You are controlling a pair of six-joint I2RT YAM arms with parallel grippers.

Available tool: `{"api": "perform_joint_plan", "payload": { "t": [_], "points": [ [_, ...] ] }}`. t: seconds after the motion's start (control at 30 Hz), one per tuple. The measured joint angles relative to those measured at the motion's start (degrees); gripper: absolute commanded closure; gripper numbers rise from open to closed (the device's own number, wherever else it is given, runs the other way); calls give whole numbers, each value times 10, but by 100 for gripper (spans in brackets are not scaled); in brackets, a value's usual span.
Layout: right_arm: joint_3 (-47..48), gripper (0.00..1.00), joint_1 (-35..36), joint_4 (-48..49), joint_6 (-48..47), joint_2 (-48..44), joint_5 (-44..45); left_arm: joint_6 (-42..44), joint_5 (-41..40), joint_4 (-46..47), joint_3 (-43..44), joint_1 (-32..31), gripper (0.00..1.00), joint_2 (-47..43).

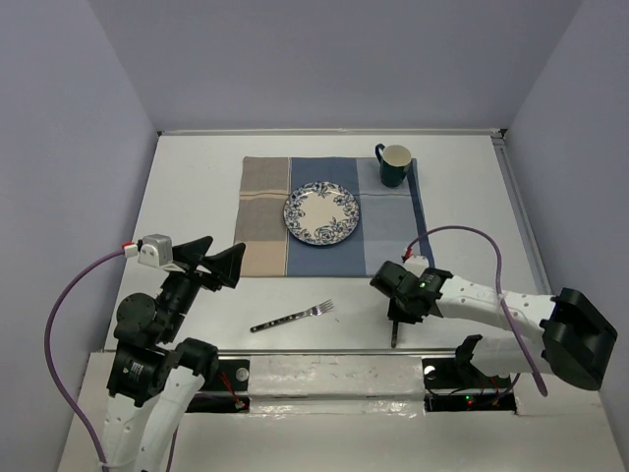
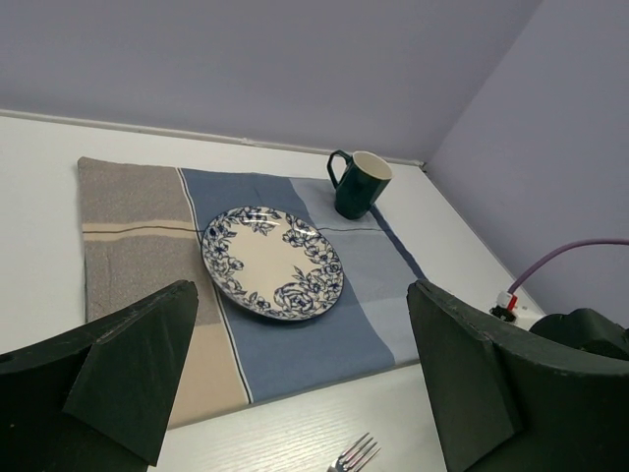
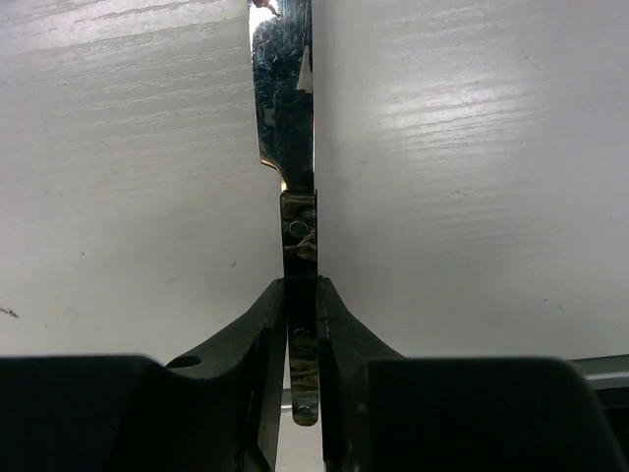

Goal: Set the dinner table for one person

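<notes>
The large flat matte white bench (image 1: 187, 187) is spanning the whole work area beneath both arms, edged by lavender walls. Being rigid and fixed, it is serving only as the support surface. The right tool (image 3: 300, 295) is pinching the handle of the slim steel table knife (image 3: 287, 98) near the bench's front edge. The knife is judged stiff, light and slippery (take hold on the handle, not the polished blade). The left tool (image 1: 218, 258) is hanging wide, holding nothing. The dark green ceramic mug (image 1: 393, 163) and the blue floral round plate (image 1: 321, 215) are sitting on the blue-and-tan checked cloth placemat (image 1: 265, 216), both showing no contents. A silver fork (image 1: 295, 317) is lying on the bare bench.
</notes>
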Motion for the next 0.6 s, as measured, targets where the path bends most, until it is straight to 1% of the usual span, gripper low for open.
{"api": "perform_joint_plan", "payload": {
  "t": [0.07,0.17,0.27,0.43,0.6],
  "points": [
    [2,100,0,-13,2,-15,0,0,0,0,0,0,1,0],
    [32,100,0,-61,1,-41,0,0,-1,0,0,0,1,0],
    [75,100,2,-89,-9,-66,-3,0,-1,0,0,0,1,0],
    [189,100,5,-116,-54,-124,-22,0,-1,0,0,0,1,0],
    [302,100,5,-114,-113,-115,-30,0,-1,0,0,0,1,1]
  ]
}}
